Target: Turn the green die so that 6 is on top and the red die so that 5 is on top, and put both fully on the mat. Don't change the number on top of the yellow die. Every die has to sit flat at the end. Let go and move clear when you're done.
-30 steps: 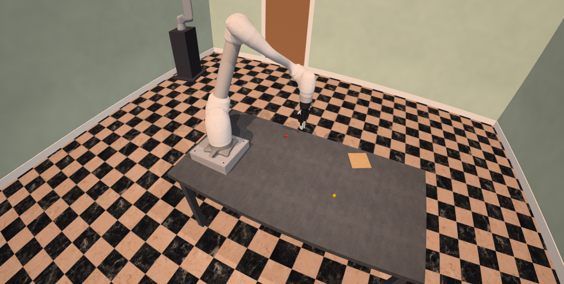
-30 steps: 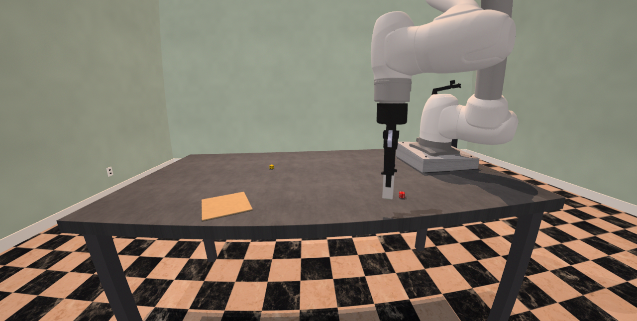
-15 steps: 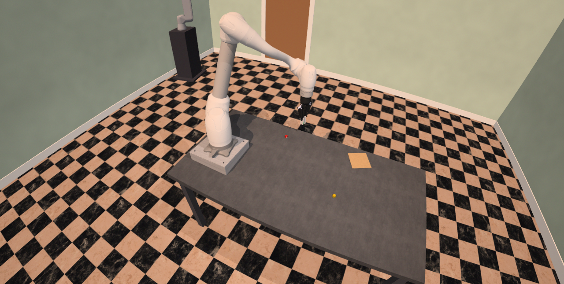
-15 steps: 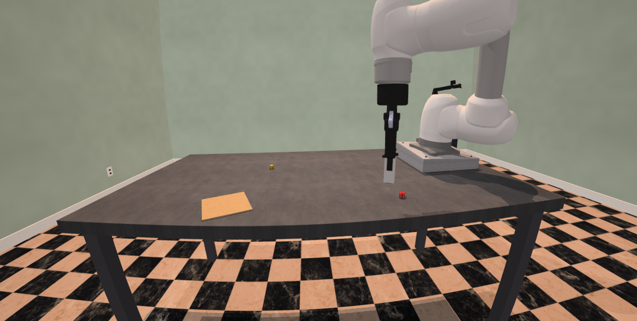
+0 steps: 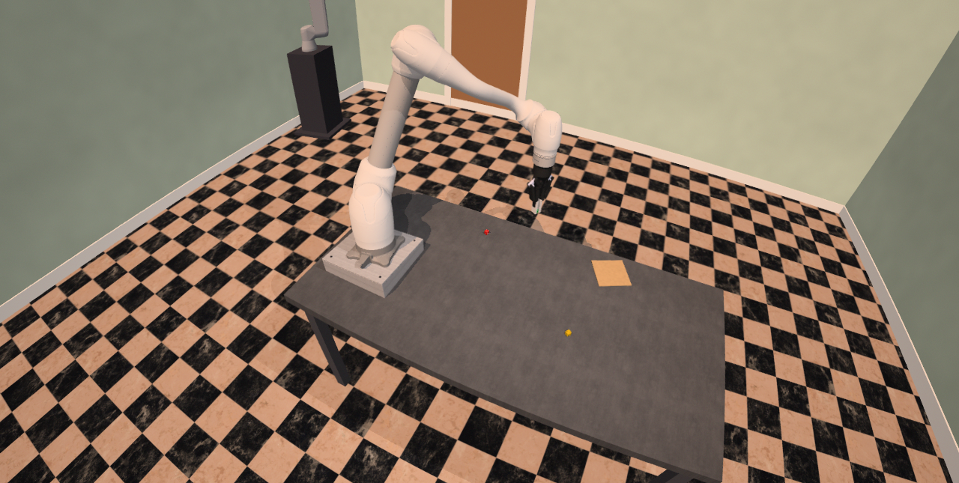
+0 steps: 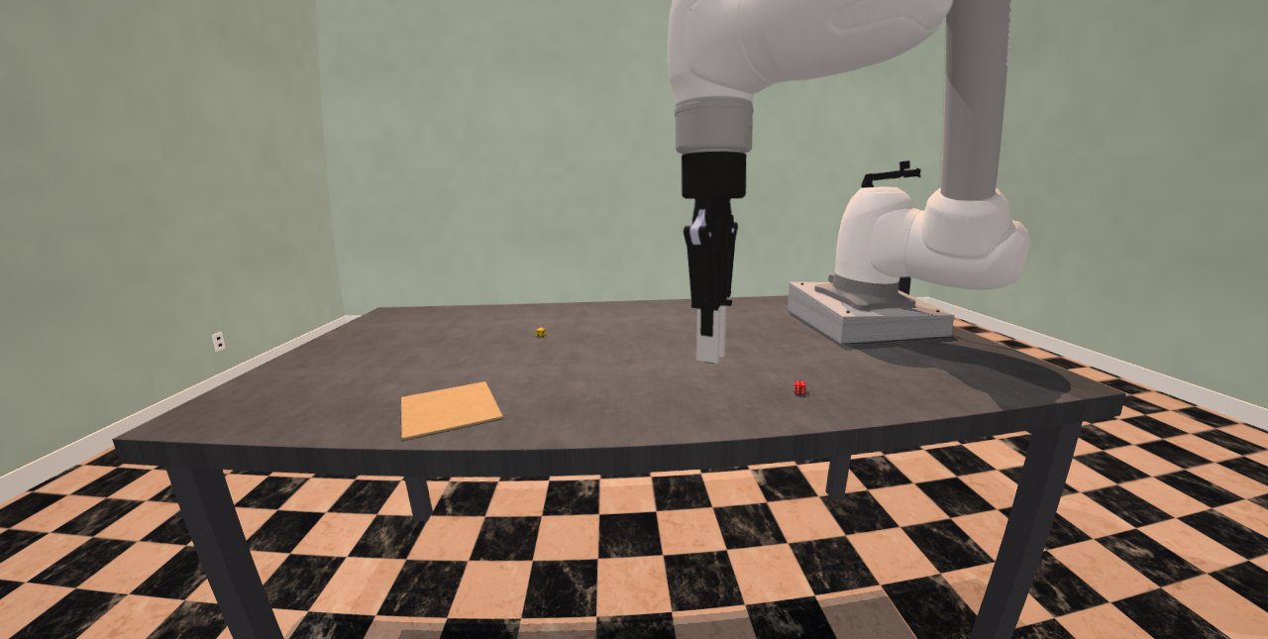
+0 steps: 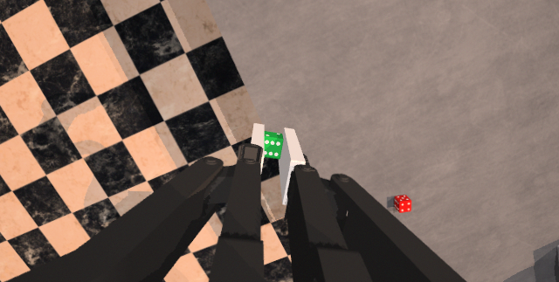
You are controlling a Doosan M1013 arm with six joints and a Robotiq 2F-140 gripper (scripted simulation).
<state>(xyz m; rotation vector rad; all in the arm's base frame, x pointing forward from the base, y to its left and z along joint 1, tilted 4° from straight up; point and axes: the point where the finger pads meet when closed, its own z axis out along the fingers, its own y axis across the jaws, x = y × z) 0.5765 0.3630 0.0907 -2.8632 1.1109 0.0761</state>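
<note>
The jaws point(image 5: 536, 210) point(image 6: 709, 359) are pinching the green die point(image 7: 272, 146) up in the air near the edge of the desk point(image 5: 469, 319) point(image 6: 602, 369) point(image 7: 393, 77), so a slip from that small grip could send it to the floor, and lowering it onto the mat point(image 5: 611, 272) point(image 6: 450, 409) at a slant might tip it off the wanted face. The arm point(image 5: 469, 78) point(image 6: 833, 14) bends high over the desk, its wrist pointing down to six o'clock in the exterior view, with the red die point(image 5: 486, 232) point(image 6: 799, 387) point(image 7: 403, 203) off at about four o'clock from the jaws there.
</note>
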